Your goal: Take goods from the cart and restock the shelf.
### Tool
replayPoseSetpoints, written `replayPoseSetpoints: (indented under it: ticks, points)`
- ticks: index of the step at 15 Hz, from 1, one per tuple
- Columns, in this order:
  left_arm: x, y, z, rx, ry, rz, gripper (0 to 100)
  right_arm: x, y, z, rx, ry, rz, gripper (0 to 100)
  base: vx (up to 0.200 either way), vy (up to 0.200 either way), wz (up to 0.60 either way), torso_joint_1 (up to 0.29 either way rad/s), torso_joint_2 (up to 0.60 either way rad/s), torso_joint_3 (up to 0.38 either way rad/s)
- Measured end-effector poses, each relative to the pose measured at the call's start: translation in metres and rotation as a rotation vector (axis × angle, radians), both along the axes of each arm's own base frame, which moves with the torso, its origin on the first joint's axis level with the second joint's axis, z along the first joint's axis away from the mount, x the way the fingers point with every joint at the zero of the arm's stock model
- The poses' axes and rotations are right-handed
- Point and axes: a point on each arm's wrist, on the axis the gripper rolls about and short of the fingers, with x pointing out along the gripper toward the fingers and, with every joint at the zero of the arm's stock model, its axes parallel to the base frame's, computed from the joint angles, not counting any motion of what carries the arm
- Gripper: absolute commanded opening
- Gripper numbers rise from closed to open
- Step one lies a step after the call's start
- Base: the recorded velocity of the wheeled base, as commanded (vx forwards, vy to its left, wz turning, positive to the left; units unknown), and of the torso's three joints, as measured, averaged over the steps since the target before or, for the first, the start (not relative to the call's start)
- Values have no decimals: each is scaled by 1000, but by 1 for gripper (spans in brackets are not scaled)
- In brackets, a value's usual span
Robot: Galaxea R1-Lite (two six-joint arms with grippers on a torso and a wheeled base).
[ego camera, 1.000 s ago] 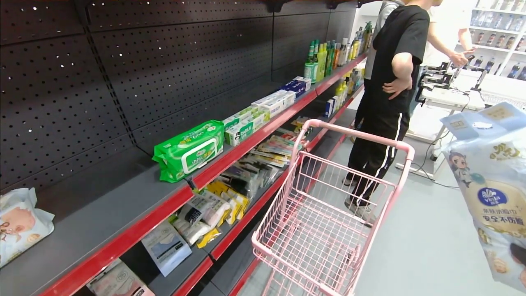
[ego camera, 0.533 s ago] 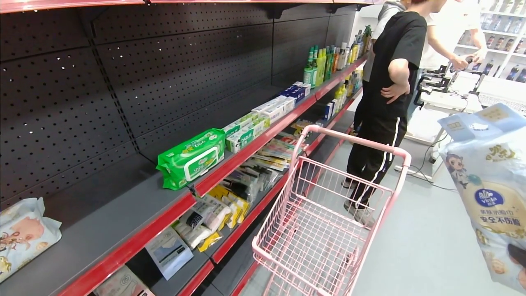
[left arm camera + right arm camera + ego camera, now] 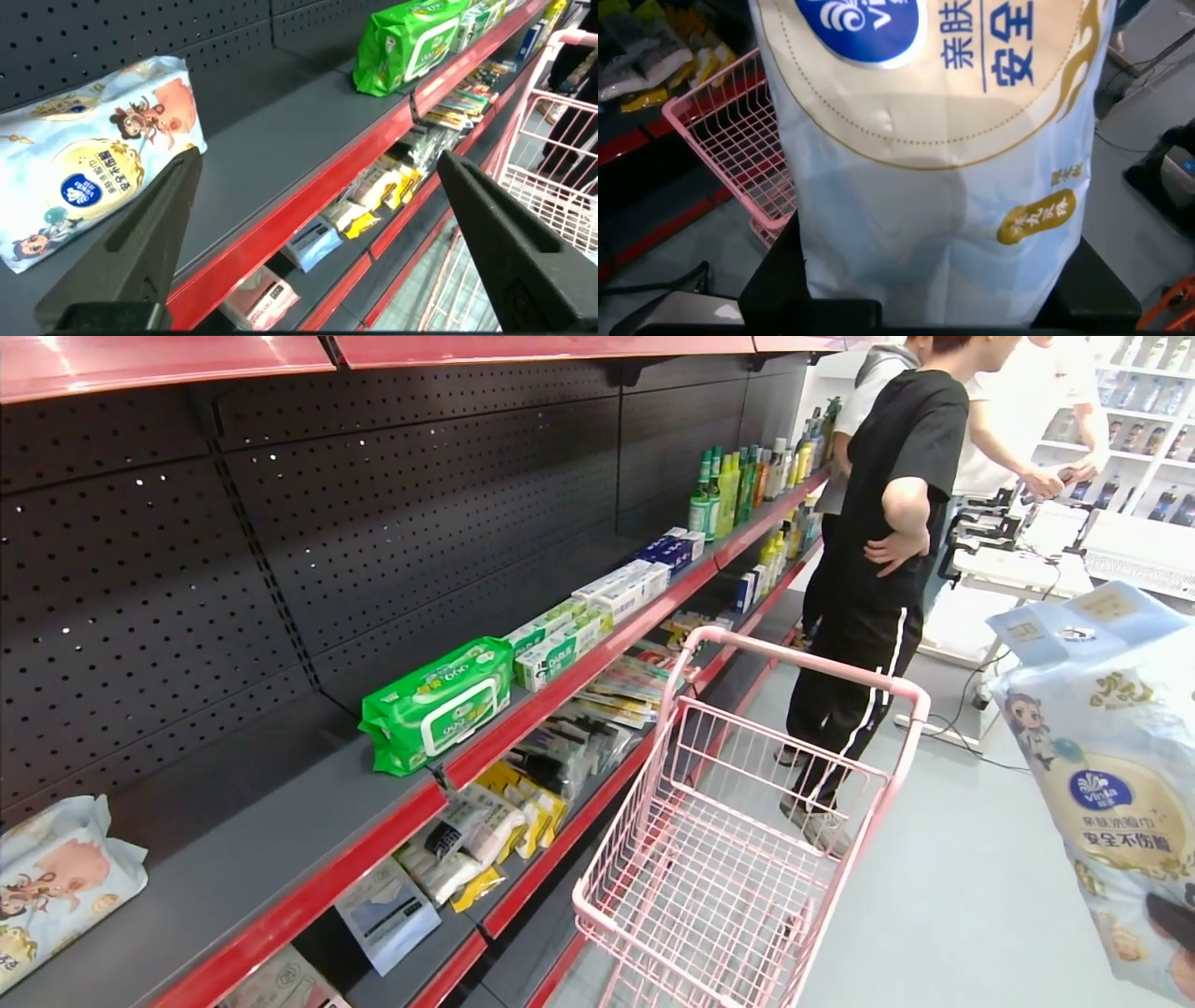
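Observation:
A large pale blue and white tissue pack (image 3: 1111, 775) hangs in the air to the right of the pink wire cart (image 3: 878, 686). My right gripper (image 3: 938, 303) is shut on its lower end, one black finger on each side of the pack (image 3: 934, 168). The cart's basket looks empty. A matching pack (image 3: 56, 882) lies at the left end of the grey, red-edged shelf (image 3: 308, 896). My left gripper (image 3: 313, 252) stands open in front of that shelf (image 3: 280, 140), nothing between its fingers, with the lying pack (image 3: 93, 182) just beyond one finger.
A green wipes pack (image 3: 437, 703) lies on the same shelf, then toothpaste boxes (image 3: 560, 635) and bottles (image 3: 728, 485) farther along. Bare shelf board stretches between the two packs. The lower shelf holds several small packets (image 3: 485, 821). Grey floor lies open right of the cart.
The head camera has tilted up a little, so the shelf and cart sit lower in the picture. The right gripper still holds the pack in about the same place.

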Motion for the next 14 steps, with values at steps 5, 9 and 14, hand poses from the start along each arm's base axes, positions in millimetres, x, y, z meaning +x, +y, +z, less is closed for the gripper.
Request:
replayPoseSetpoints:
  ticks: [5, 9, 14]
  points:
    - [0, 0, 0, 0, 0, -1, 100, 1, 0, -4, -5, 16, 0, 0, 0, 0, 600, 4, 0, 0]
    - [0, 0, 0, -1, 0, 0, 100, 1, 0, -4, -6, 17, 1, 0, 0, 0, 600, 2, 8, 0]
    - [0, 0, 0, -1, 0, 0, 100, 0, 0, -5, -14, 18, 3, 0, 0, 0, 600, 2, 3, 0]
